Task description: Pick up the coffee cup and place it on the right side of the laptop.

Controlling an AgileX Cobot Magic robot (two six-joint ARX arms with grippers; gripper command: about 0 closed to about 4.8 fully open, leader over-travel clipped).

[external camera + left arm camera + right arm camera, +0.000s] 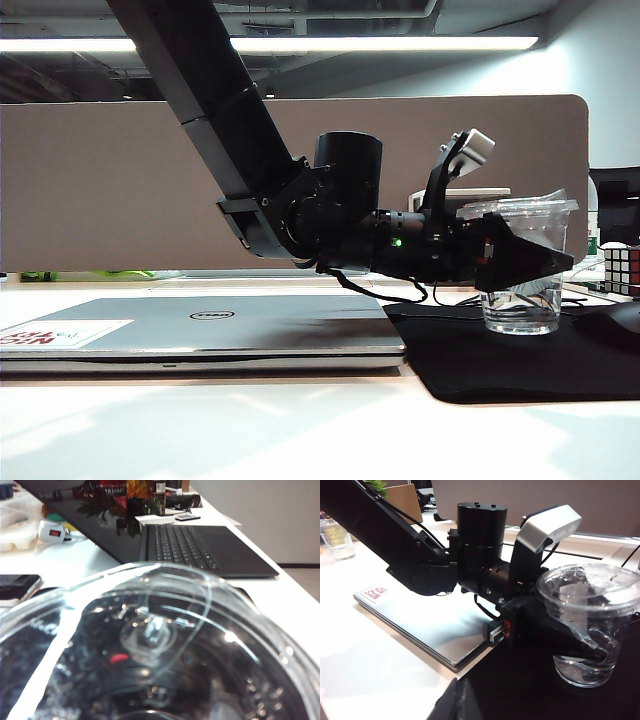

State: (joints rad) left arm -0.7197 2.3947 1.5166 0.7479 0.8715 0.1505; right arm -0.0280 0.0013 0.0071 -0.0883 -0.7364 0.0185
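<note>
Coffee cup [522,265] sits between the jaws of the left gripper [520,262], which hold it around its middle. The black fingers [555,637] press on its sides. The cup stands upright over the black mat [520,365], just past the right edge of the laptop [200,335]. Its bottom looks very close to the mat, maybe touching it, but I cannot tell for sure. A little clear water [582,667] shows at the bottom of the cup, and its flat lid [590,587] is on.

The laptop is shut and lies flat on the table [200,430], behind the jaws and to the side, with the long left arm [230,120] reaching over it.

The right gripper [455,702] shows only as a dark tip at the edge of its own camera view, well away from the cup. It holds nothing that I can see, and its jaws are shut.

Most of the job looks done: the cup is picked up and is already on the right side of the laptop. What is left, I think, is to set it down fully, let go, and pull the jaws away without tipping it.
</note>
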